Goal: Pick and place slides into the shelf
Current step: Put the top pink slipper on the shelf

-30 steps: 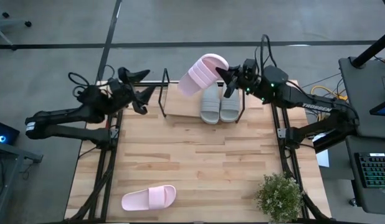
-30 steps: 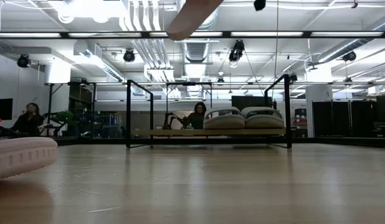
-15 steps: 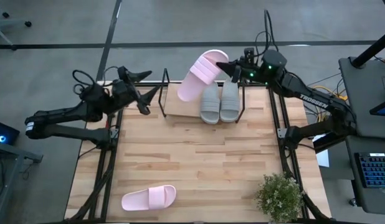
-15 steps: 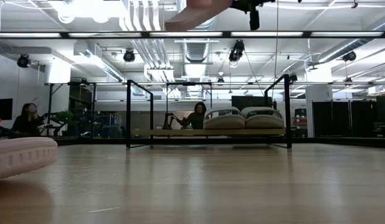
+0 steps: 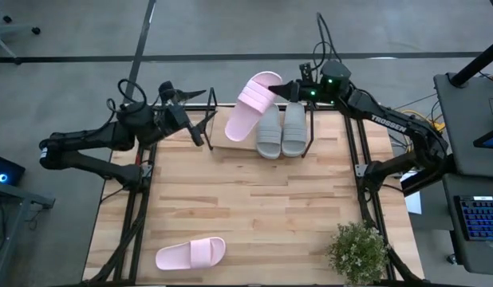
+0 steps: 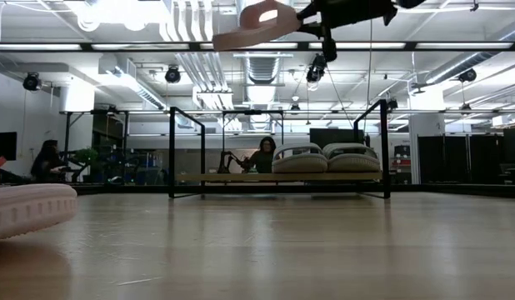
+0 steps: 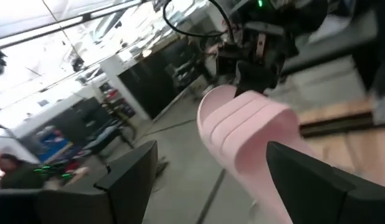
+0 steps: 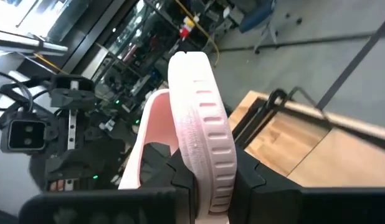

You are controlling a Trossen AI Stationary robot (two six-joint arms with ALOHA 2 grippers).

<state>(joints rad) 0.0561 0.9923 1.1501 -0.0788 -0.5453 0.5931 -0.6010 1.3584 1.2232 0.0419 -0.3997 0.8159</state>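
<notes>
My right gripper (image 5: 289, 90) is shut on a pale pink slide (image 5: 250, 108), which hangs in the air over the far left part of the shelf (image 5: 230, 145), high above it in the low view (image 6: 245, 23). Two grey slides (image 5: 281, 131) rest sole-down side by side on the shelf board's right half. A second pink slide (image 5: 191, 253) lies on the table near its front left. My left gripper (image 5: 203, 119) stands open beside the shelf's left upright, pointing at the held slide (image 7: 248, 134). My right gripper pinches the pink slide's sole at the end next to the strap (image 8: 202, 186), one finger on the footbed side (image 8: 160, 157) and one on the underside (image 8: 245, 174). The fingers come level from the table's right. The slide juts out beyond them, lifted clear and tilted.
The shelf has thin black frame uprights (image 6: 172, 150) at its corners. A potted plant (image 5: 358, 251) stands at the table's front right. People sit in the room beyond the table (image 6: 262, 157).
My right gripper has swung toward the table's far edge and left, come down a little and rolled, so the pink slide has turned and its strap opening shows in the low view. My left gripper has moved right toward the shelf's left upright and rolled, staying open.
</notes>
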